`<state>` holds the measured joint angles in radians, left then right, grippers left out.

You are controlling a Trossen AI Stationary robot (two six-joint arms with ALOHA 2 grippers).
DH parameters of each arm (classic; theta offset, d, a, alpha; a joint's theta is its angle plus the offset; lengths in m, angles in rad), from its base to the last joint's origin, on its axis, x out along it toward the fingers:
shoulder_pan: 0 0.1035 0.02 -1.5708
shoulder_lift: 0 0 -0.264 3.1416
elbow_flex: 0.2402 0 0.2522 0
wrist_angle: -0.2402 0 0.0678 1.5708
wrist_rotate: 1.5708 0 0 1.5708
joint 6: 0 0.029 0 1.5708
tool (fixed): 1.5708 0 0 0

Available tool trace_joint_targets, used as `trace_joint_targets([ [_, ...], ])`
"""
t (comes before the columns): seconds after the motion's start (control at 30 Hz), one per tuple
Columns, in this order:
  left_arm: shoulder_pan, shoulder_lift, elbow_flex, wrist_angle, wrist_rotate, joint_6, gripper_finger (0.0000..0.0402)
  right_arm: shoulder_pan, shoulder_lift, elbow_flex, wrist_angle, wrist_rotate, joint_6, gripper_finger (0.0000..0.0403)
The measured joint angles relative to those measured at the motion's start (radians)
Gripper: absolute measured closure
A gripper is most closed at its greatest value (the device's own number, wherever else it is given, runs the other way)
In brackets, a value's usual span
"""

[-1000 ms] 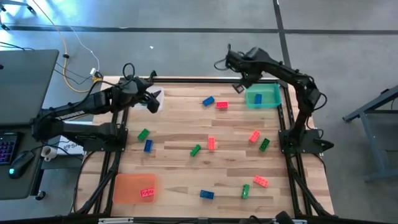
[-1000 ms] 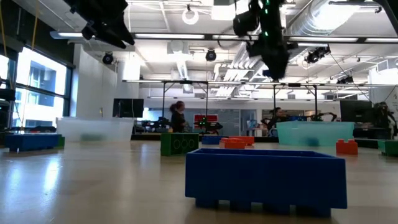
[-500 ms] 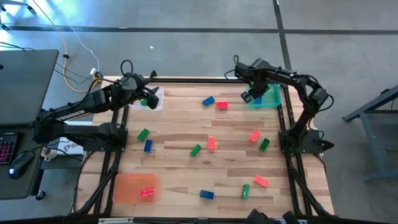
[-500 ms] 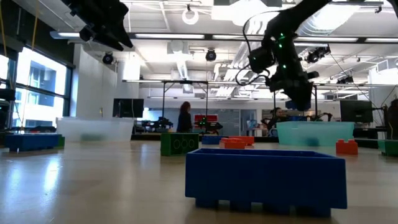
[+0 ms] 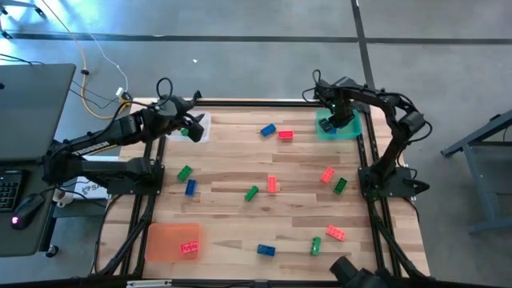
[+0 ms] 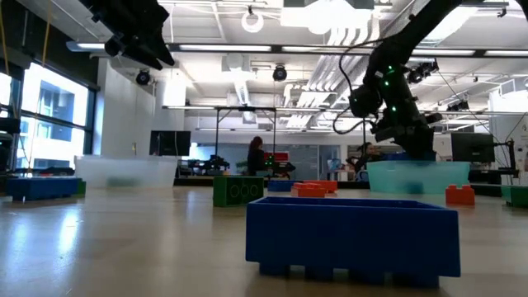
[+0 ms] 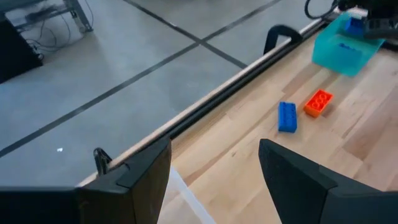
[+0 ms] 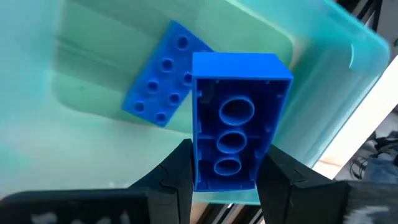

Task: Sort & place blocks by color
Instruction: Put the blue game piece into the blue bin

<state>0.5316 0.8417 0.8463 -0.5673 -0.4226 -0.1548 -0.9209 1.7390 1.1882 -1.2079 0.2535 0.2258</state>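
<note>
My right gripper hangs over the green tray at the table's far right, shut on a blue block. A second blue block lies flat in that tray. In the low view, the right gripper is just above the tray's rim. My left gripper is open with nothing between its fingers. It waits raised at the far left, over the clear tray. Red, green and blue blocks lie scattered on the wooden table. My right gripper pinches the blue block's two long sides between its two fingers, near one end. The fingers come from above, pointing steeply down. The block's hollow underside faces the wrist camera. It is lifted clear above the tray floor.
An orange tray holding a red block sits at the near left. A blue block and a red block lie between the two grippers. More blocks lie mid-table and near the front edge, one blue. Black frame rails run along the table's sides.
My right gripper has carried the blue block toward the table's right edge and downward. It has gone from beside the green tray to just over it, and has tipped to point more steeply down. Its grip has stayed shut on the block.
</note>
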Motion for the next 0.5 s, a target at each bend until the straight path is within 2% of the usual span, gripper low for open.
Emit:
trace_joint_targets([
  [0.3, 0.0, 0.0, 0.0, -0.088, 0.009, -0.078, 0.0171, -0.062, 0.0, -0.043, 0.071, 0.004, -0.025, 0.0296],
  [0.5, 0.0, 0.0, 0.0, -0.108, 0.073, -0.081, 0.0171, -0.074, 0.0, -0.043, 0.074, 0.0, -0.021, 0.0265],
])
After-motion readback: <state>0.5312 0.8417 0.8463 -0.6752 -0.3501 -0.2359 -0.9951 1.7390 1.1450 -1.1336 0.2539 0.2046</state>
